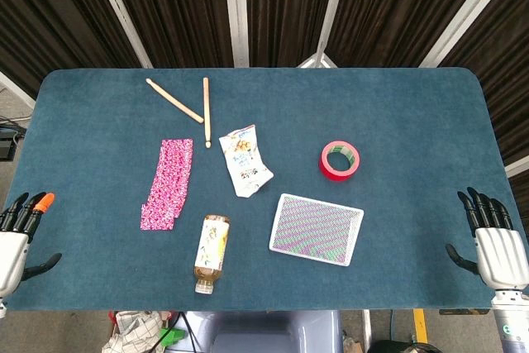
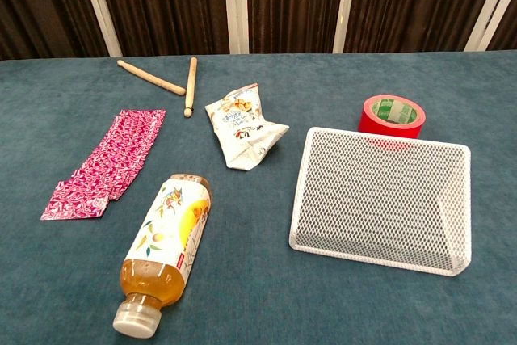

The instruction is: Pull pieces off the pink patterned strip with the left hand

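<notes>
While flat on cloth, pink patterned strip (image 1: 168, 183) well apart from left hand (image 1: 16, 241) fingers (image 1: 33, 208)

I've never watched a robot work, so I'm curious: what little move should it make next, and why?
Probably reach the left hand across toward the pink patterned strip. That hand hangs open at the table's near left edge, holding nothing, and the strip lies flat and untouched between it and the bottle. The right hand is far off on the other side.
</notes>
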